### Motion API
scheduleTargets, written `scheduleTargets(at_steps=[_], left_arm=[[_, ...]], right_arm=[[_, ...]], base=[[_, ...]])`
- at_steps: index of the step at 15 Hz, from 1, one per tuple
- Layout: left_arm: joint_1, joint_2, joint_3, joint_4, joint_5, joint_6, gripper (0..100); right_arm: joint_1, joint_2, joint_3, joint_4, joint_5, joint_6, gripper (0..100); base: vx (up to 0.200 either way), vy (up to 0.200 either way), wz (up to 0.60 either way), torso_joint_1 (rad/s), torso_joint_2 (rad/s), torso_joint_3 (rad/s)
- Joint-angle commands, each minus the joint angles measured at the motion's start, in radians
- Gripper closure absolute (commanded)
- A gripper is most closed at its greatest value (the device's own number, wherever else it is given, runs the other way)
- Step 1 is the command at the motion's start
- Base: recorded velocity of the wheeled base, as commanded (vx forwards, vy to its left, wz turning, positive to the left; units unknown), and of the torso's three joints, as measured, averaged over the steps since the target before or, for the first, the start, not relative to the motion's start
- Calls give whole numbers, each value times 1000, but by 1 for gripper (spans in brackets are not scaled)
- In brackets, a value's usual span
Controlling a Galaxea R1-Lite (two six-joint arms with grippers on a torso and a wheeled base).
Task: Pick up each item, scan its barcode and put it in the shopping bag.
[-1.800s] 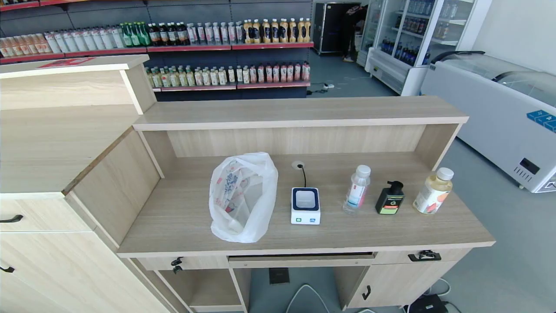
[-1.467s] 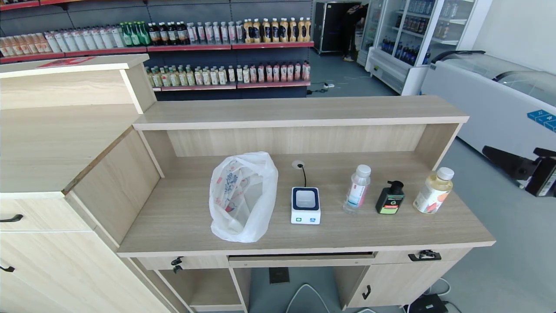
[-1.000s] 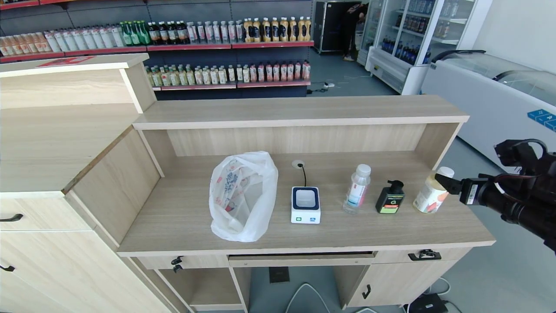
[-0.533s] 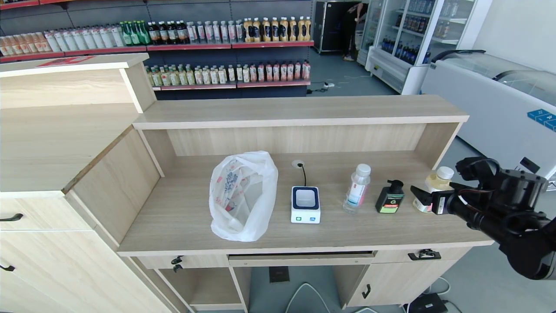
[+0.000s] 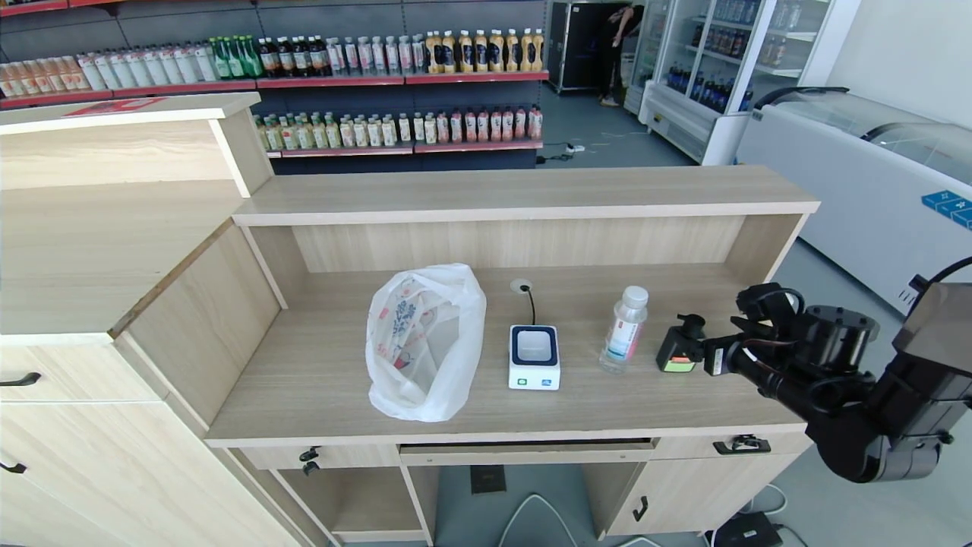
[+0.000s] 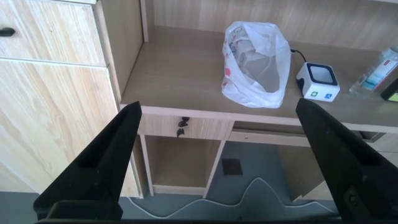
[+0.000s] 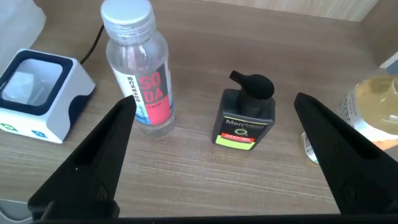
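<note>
On the wooden counter point(image 5: 319, 380) stand a white shopping bag point(image 5: 425, 342), a white barcode scanner point(image 5: 534, 357), a clear water bottle point(image 5: 625, 328) and a black pump bottle point(image 5: 678, 348). My right gripper point(image 5: 729, 334) hovers open just right of and above the pump bottle point(image 7: 244, 118); its arm hides the juice bottle in the head view. In the right wrist view the water bottle point(image 7: 138, 68), the scanner point(image 7: 37, 93) and the juice bottle point(image 7: 373, 118) stand apart. My left gripper point(image 6: 217, 186) hangs open and high before the counter's left front, the bag point(image 6: 255, 62) beyond it.
A raised shelf point(image 5: 524, 194) runs along the back of the counter, with side walls at both ends. A taller cabinet point(image 5: 99, 251) stands to the left. Drawers with black handles point(image 5: 743, 447) sit under the front edge. A chest freezer point(image 5: 873, 190) stands at the right.
My right arm came in from the right edge and swept left, passing in front of the juice bottle to hover by the black pump bottle. The items on the counter stayed put.
</note>
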Motion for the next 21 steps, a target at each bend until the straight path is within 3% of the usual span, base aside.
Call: scheduleTargets(at_steps=[1,21], left_arm=[[0,0,0,0,0,-1,0],[0,0,0,0,0,-1,0]], right_arm=[[5,58,-56,-1,-1,-7,0],[103,298,-408,60,31,22,0]], base=[[0,0,0,0,0,0],[0,0,0,0,0,0]])
